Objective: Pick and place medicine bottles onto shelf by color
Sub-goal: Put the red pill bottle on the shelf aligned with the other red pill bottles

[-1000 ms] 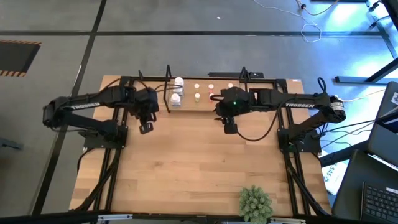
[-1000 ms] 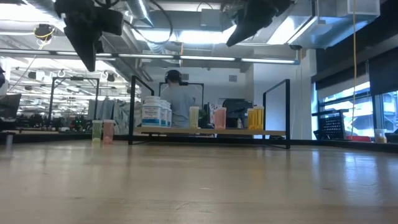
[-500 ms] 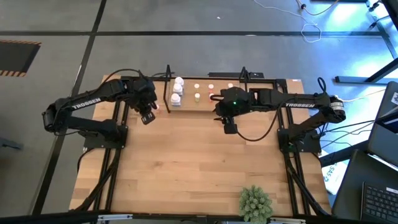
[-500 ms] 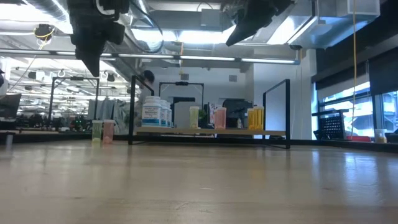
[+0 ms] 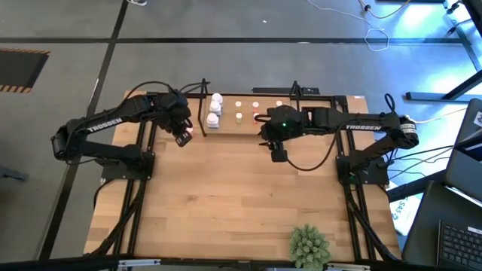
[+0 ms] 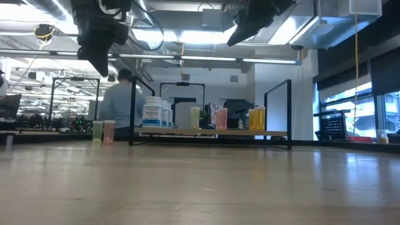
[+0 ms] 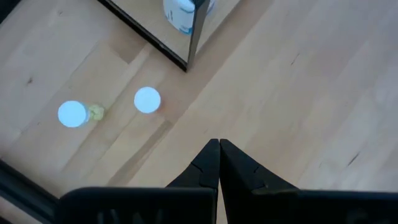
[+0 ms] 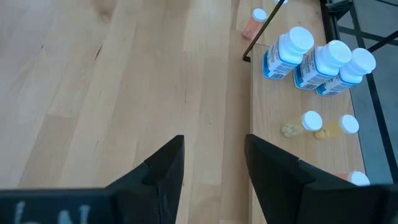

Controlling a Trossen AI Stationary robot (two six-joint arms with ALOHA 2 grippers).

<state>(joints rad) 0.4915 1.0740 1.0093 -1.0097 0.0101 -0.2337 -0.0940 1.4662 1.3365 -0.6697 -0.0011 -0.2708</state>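
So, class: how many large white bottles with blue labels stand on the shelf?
3. The white bottles stand close together in a row at one end of the shelf, near its black end frame. Another could be hidden behind them.

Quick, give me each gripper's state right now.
Left gripper: closed, holding nothing.
Right gripper: open, holding nothing.
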